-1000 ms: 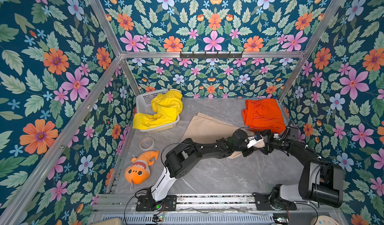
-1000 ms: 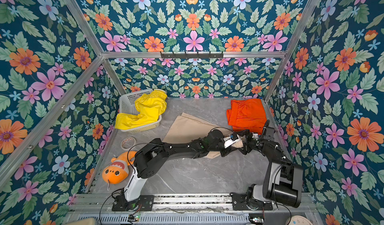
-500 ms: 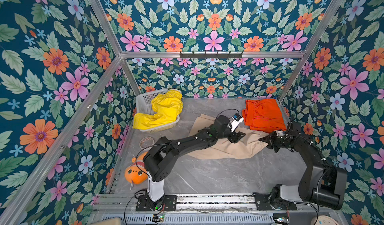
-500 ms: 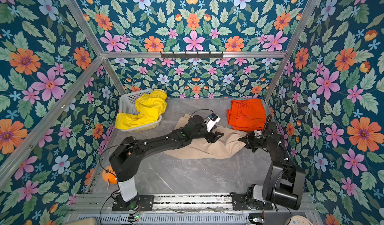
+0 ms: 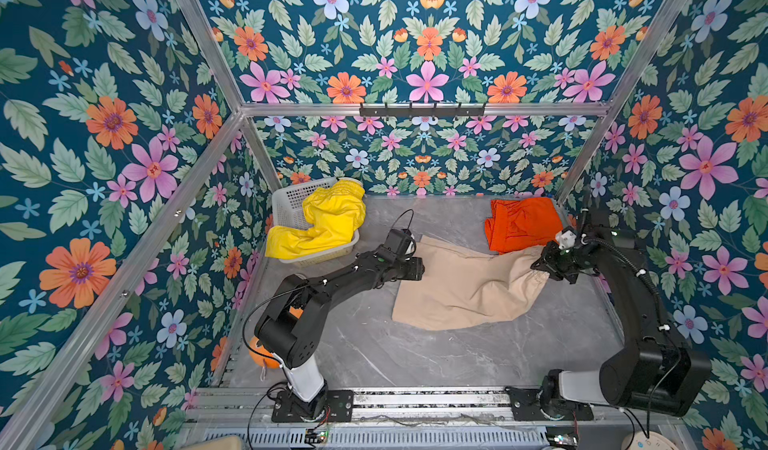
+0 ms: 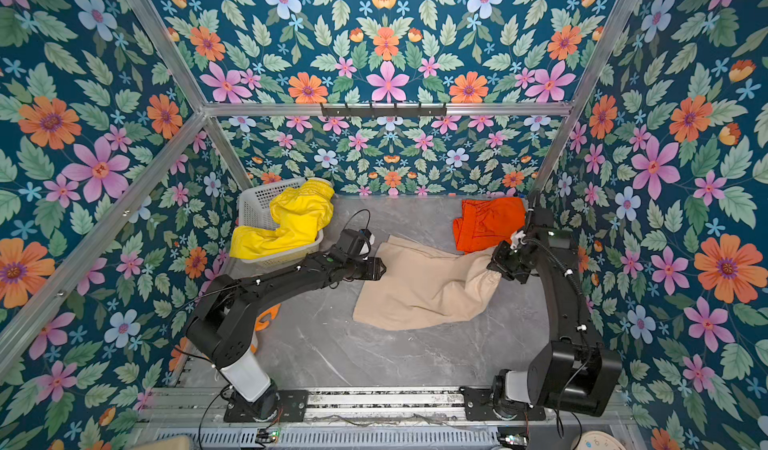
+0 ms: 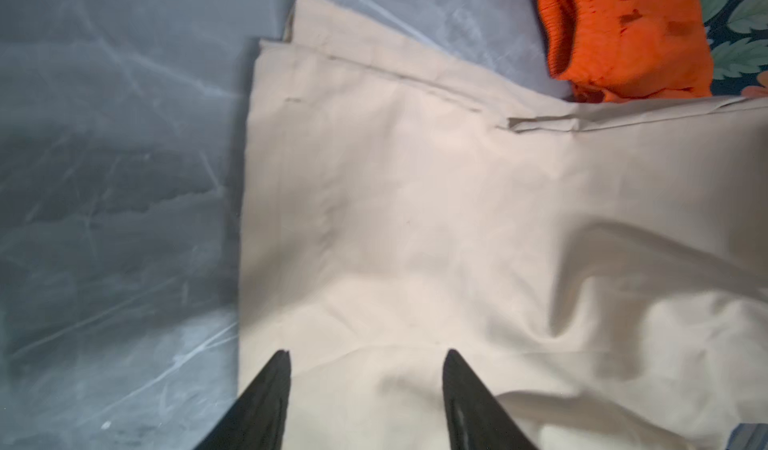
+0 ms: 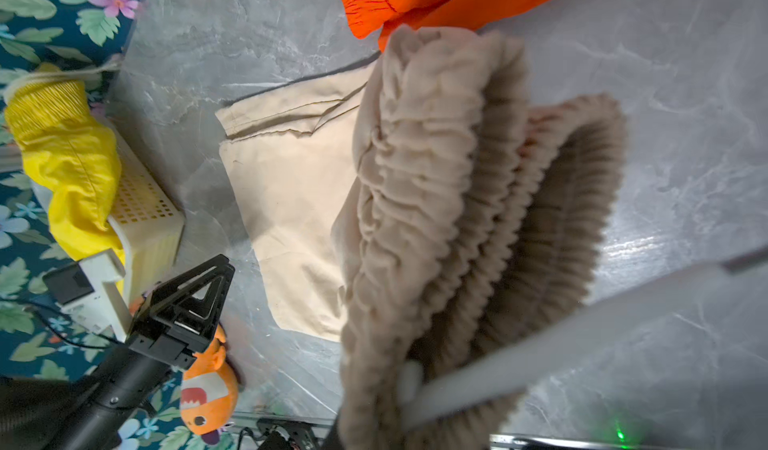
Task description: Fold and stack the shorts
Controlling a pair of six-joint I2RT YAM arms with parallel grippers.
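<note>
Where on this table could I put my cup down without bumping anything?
Widest bare patch: the grey table in front, between the beige shorts and the front rail. A smaller one lies at the back, between the yellow shorts and orange shorts. Crowded: the basket side and around the right gripper.

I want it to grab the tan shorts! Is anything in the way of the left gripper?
Nothing visible. The left gripper is open right over the beige shorts, near their edge, with only bare cloth below it. The right gripper pinches their waistband.
</note>
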